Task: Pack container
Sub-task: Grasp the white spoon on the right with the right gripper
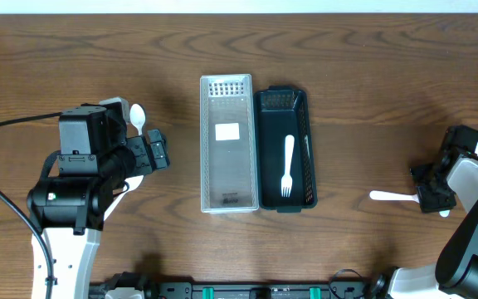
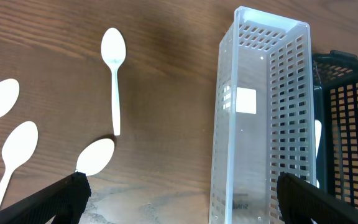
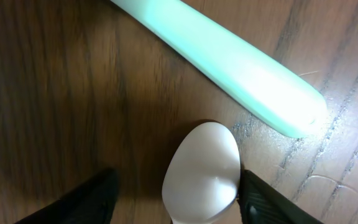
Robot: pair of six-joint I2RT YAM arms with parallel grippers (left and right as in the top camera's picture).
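A clear perforated container (image 1: 226, 143) stands at the table's middle, beside a black basket (image 1: 285, 149) that holds a white fork (image 1: 287, 166). My left gripper (image 1: 152, 154) is open and empty, left of the clear container (image 2: 260, 124). In its wrist view, several white spoons (image 2: 114, 68) lie on the wood ahead of the open jaws (image 2: 179, 202). My right gripper (image 1: 434, 189) is low at the far right. Its jaws (image 3: 176, 199) are open around a white spoon bowl (image 3: 202, 171), which touches the right finger. A white utensil handle (image 3: 229, 56) lies just beyond it.
The white handle's tip also shows in the overhead view (image 1: 388, 196), just below the right gripper. The black basket (image 2: 347, 124) sits right of the clear container in the left wrist view. A spoon (image 1: 137, 118) lies by the left arm. Cables trail off the left edge.
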